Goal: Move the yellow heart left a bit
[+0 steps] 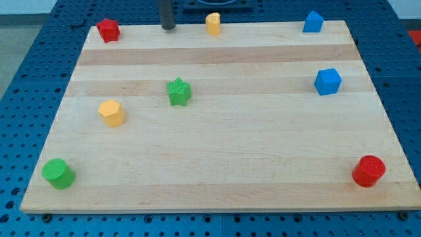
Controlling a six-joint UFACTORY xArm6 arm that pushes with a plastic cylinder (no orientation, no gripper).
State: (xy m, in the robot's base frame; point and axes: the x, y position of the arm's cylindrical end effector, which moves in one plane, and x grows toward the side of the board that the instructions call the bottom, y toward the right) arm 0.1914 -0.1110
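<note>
The yellow heart [212,23] stands at the board's top edge, just right of the middle. My tip [168,29] rests on the board's top edge, to the left of the yellow heart and apart from it. The red block [108,29], perhaps a star, lies further left of my tip at the top left corner.
A green star [178,91] and a yellow hexagon [111,112] lie left of centre. A green cylinder [58,173] is at the bottom left and a red cylinder [368,171] at the bottom right. A blue cube [327,81] and another blue block [313,22] lie at the right.
</note>
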